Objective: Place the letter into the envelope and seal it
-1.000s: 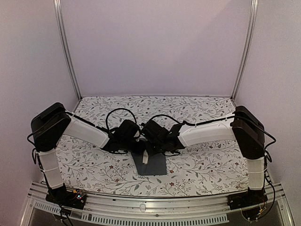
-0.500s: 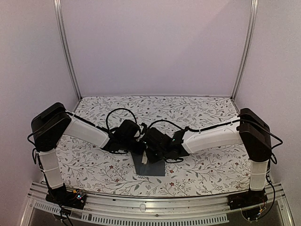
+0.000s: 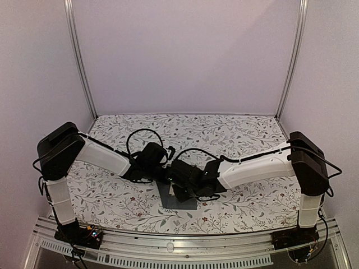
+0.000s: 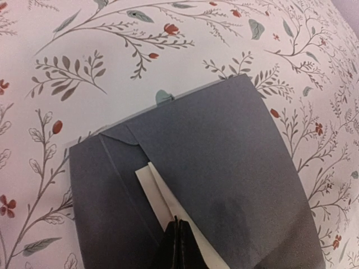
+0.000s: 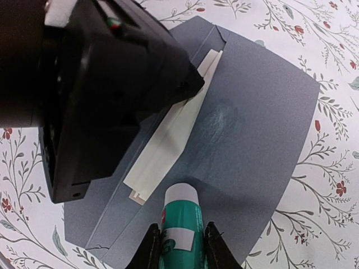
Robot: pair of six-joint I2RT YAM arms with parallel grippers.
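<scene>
The dark grey envelope point(image 4: 235, 151) point(image 5: 263, 129) point(image 3: 179, 202) lies flat on the floral cloth with its flap open. A pale folded strip point(image 5: 174, 140) point(image 4: 154, 188) shows at its mouth; it looks like the letter's edge, and the rest of the letter is hidden. My left gripper point(image 4: 178, 221) is shut, its tips pressing down on that strip. My right gripper point(image 5: 181, 226) is shut on a teal-white tube point(image 5: 180, 208), whose white tip points at the flap just above the paper. A faint smear point(image 5: 221, 117) marks the flap.
The floral tablecloth point(image 3: 235, 134) covers the table. Both wrists point(image 3: 168, 171) crowd together over the envelope, cables looping behind them. Metal frame posts point(image 3: 78, 61) and white walls close in the back and sides.
My right arm has swung toward the near edge, carrying the tube over the envelope and covering more of it. The left arm has stayed put.
</scene>
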